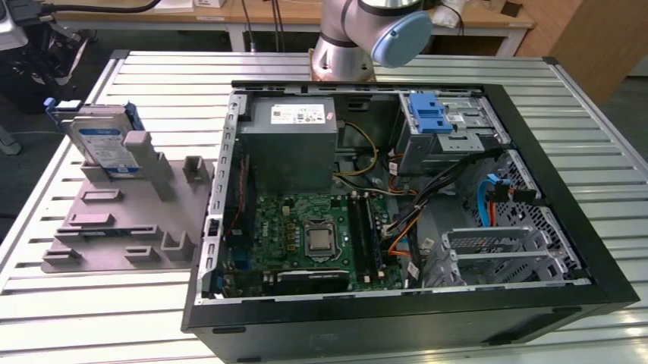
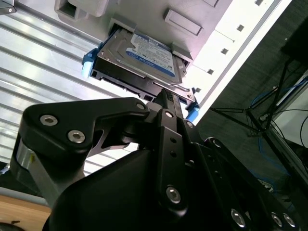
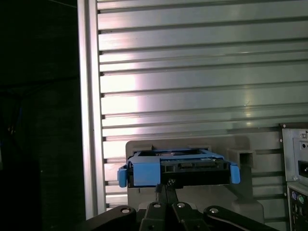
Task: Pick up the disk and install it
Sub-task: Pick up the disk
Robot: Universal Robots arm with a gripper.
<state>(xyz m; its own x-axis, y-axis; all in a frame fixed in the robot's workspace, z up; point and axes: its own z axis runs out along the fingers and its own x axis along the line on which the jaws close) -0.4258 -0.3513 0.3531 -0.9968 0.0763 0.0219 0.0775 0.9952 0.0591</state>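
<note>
Disk (image 1: pixel 102 144) upright nr table edge (image 1: pixel 45 189)

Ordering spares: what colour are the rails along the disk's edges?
Blue. The rails on the disk show best in the first wrist view.

disk (image 2: pixel 153 54): grey metal body, blue plastic rails; table (image 3: pixel 192 72): ribbed shiny metal

Blue-railed disk (image 1: pixel 105 144) stands upright in the grey holder (image 1: pixel 121 216).
</note>
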